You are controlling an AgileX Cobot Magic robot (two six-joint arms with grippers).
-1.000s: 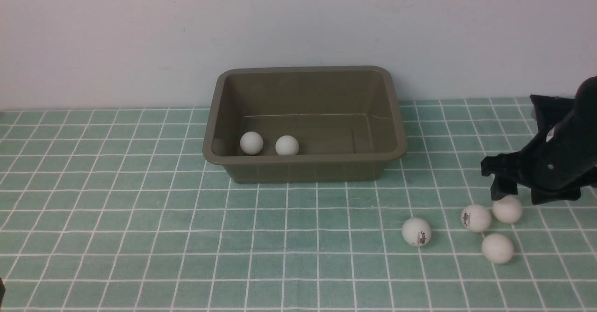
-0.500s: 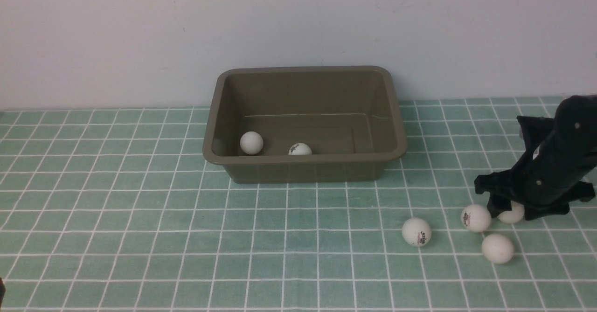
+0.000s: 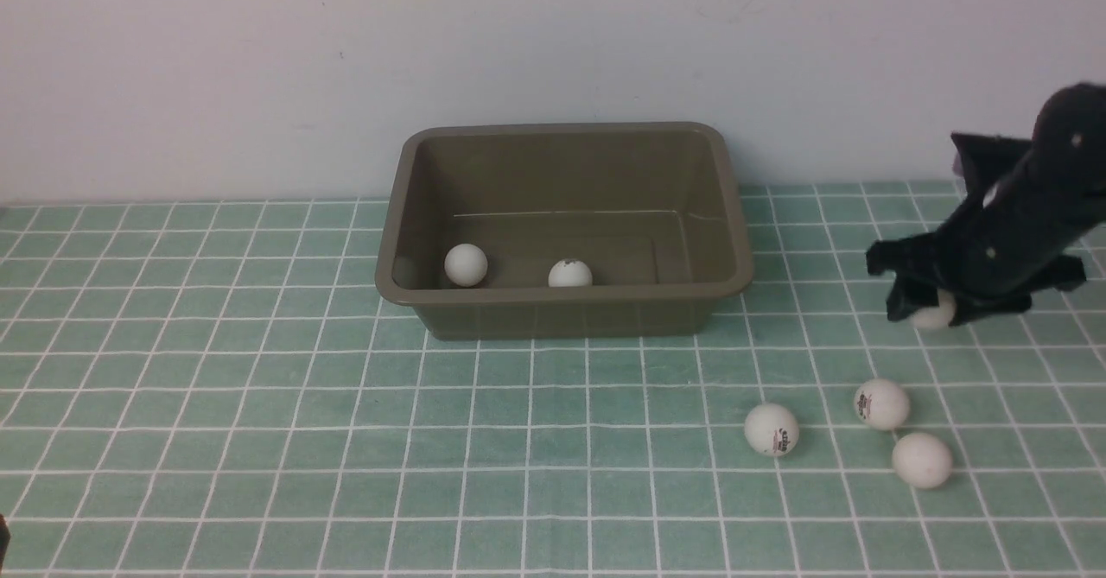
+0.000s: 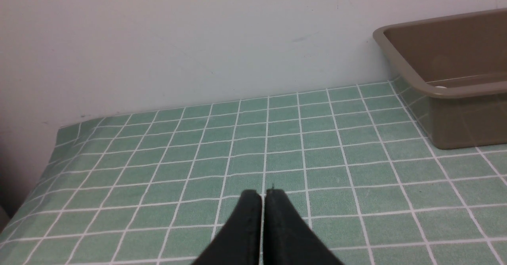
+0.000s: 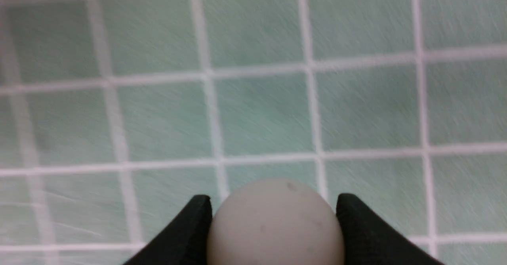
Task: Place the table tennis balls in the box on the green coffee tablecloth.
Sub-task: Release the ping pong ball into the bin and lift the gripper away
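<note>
Front view and wrist views give us the left gripper (image 4: 263, 195) with fingers pressed together over bare green coffee tablecloth (image 3: 216, 388), the box (image 3: 562, 295) at the cloth's far edge holding two table tennis balls (image 3: 466, 264) (image 3: 569, 274), three loose balls (image 3: 772, 428) (image 3: 881, 403) (image 3: 922, 460) on open cloth, and the right gripper (image 3: 931, 312) clamped on a sixth ball (image 5: 273, 225).

On my right wrist feed I see the right hand (image 5: 273, 197) clamped on a small matte white table tennis ball (image 5: 273, 229), its two black fingers (image 5: 184, 233) pressed against either side, with a blurred teal-green tablecloth (image 5: 261, 114) gridded in thin white lines behind.
</note>
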